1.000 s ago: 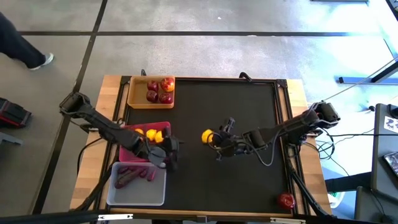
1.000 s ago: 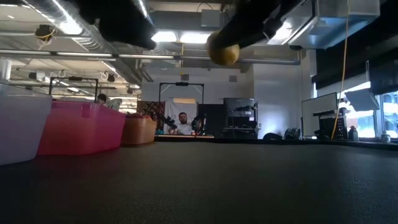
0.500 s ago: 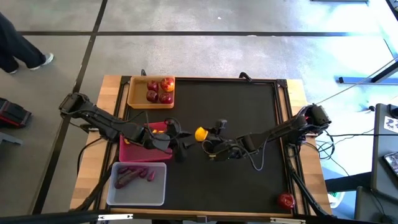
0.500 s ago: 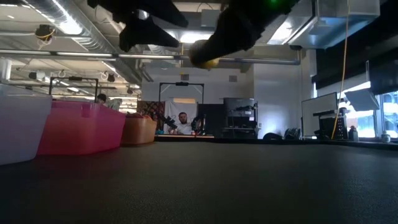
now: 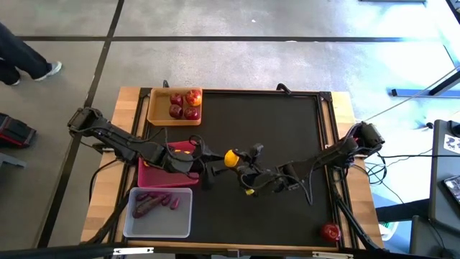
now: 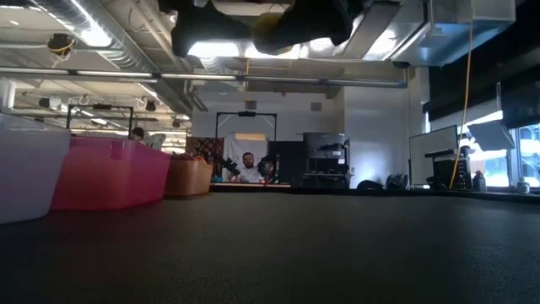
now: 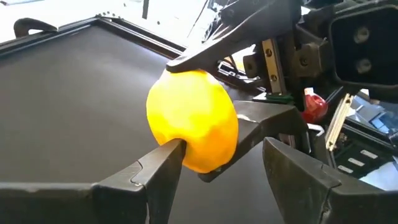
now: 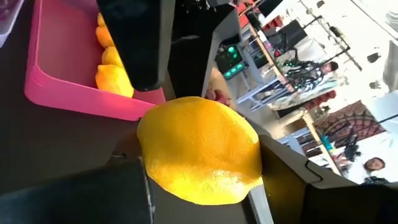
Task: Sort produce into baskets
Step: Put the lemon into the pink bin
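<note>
Yellow lemon [image 5: 231, 158] | R tool [image 5: 241, 162] grips | L tool [image 5: 214, 165] wide, alongside | low view: cropped

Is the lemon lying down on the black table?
No, the lemon is up in the air, pinched in the right gripper above the mat.

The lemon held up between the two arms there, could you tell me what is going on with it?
It looks like a handover in mid-air. The right end effector is shut on the lemon above the black mat, and the left end effector has its open fingers around the same lemon, apparently to take it. Other lemons already lie in the pink tray, apples fill the wooden tray, purple roots sit in the white tray, and one apple waits near the mat's corner.
</note>
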Robot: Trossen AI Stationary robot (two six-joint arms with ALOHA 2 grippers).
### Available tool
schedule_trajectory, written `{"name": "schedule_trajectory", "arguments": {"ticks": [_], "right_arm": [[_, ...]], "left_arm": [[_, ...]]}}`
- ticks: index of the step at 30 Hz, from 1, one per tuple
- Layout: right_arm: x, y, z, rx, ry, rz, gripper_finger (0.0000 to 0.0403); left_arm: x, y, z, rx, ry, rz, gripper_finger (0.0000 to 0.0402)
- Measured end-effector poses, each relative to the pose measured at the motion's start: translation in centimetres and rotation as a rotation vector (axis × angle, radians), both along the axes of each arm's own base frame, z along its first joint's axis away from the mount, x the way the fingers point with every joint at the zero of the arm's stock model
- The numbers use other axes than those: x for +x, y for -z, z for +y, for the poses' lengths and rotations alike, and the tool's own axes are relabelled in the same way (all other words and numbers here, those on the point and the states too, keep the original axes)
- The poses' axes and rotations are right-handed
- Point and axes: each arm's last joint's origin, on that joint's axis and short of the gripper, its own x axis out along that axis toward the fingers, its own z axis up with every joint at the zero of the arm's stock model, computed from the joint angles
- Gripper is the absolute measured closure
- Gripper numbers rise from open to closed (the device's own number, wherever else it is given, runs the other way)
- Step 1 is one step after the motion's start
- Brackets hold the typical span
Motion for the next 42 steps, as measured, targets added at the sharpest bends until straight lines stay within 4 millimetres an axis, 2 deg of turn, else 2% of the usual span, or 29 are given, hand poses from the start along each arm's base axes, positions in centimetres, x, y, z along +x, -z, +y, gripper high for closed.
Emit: {"name": "schedule_trajectory", "arguments": {"ticks": [6,11,20,27,32,39,42], "right_arm": [[-0.1,-0.2,0.2,-0.012,0.03,-0.014,0.0247],[0.0,-0.4,0.2,-0.029,0.026,-0.021,0.0247],[0.1,-0.7,0.2,-0.033,0.006,-0.039,0.0247],[0.4,-1.4,0.5,-0.052,-0.095,-0.067,0.0247],[0.6,-2.0,0.7,-0.072,-0.154,-0.102,0.0247],[0.7,-2.3,0.8,-0.089,-0.187,-0.119,0.0244],[0.7,-2.3,0.8,-0.087,-0.194,-0.117,0.0222]], "left_arm": [[-0.6,-1.0,0.4,0.01,-0.02,-0.024,0.018],[-0.9,-1.0,0.6,0.005,-0.032,-0.005,0.0175],[-0.7,-1.0,1.1,-0.077,-0.051,-0.016,0.0086],[-0.3,-1.4,0.8,-0.101,0.033,-0.068,0.0076],[-0.3,-1.6,0.6,-0.117,0.087,-0.082,0.0091],[-0.3,-1.8,0.4,-0.129,0.125,-0.092,0.0162],[-0.3,-1.8,0.3,-0.122,0.132,-0.091,0.0184]]}}
